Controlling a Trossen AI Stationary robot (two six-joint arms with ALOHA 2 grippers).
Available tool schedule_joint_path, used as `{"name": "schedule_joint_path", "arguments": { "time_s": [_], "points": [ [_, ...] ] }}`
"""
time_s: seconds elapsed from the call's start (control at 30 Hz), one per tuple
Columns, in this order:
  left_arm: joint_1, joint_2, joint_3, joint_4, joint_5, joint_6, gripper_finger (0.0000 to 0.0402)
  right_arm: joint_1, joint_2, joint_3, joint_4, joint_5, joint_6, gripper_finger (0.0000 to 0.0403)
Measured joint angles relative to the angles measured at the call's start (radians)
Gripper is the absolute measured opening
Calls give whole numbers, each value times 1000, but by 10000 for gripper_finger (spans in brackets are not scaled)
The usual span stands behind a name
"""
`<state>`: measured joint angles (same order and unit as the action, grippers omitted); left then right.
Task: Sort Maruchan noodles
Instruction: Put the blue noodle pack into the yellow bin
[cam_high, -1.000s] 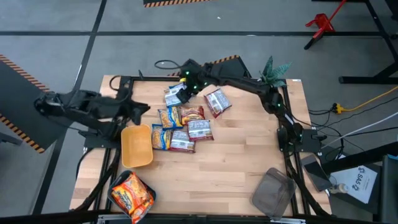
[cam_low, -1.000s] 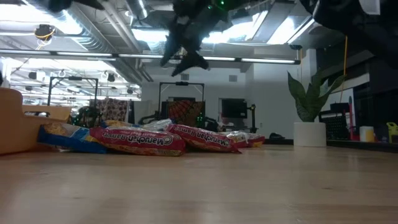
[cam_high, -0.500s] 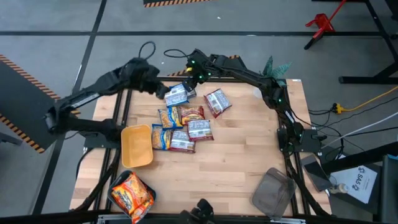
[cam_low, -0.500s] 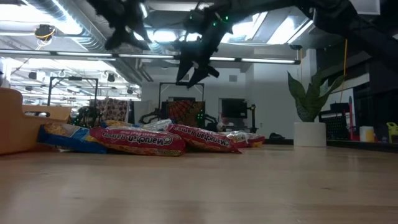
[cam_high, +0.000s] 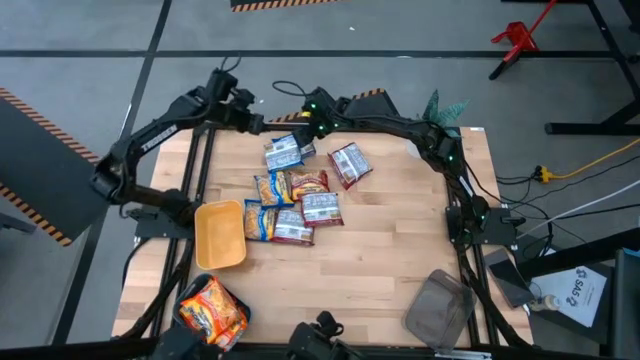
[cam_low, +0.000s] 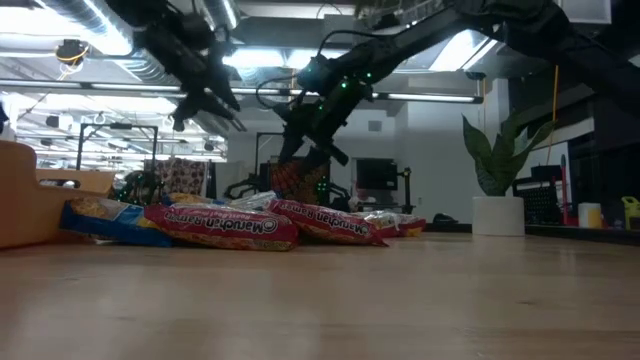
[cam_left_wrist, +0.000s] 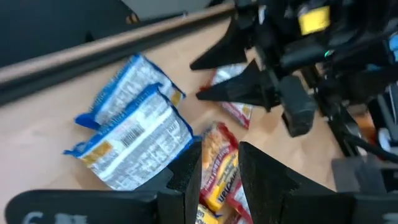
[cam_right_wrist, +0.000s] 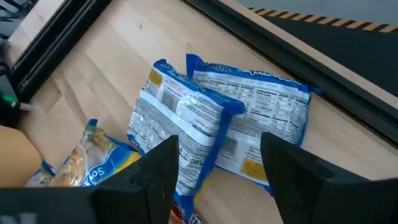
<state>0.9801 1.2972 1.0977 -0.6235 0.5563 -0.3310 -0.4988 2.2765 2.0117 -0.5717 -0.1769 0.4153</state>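
maruchan noodles, the two overlapping blue-and-silver packets (cam_high: 284, 153) at the pile's far edge, are lying under my right gripper (cam_high: 312, 126), which is hovering with fingers apart while my left gripper (cam_high: 250, 122), also spread, is closing in opposite it.

High cam looks straight down on the whole tabletop (cam_high: 400, 250). Low cam sits at tabletop height, facing level into the room. Both wrist cams hover close over the same two blue-and-silver packets (cam_right_wrist: 217, 130), and each packet pile shows in every view.
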Motion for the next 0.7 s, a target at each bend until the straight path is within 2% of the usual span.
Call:
{"name": "schedule_joint_path", "arguments": {
  "time_s": [0.4,0.7],
  "points": [
    [-1,192,0,53,0,4,101,2,0,-58,75,-24,6,296],
    [27,255,0,16,-71,-6,101,2,13,-58,115,10,57,304]
  ]
}}
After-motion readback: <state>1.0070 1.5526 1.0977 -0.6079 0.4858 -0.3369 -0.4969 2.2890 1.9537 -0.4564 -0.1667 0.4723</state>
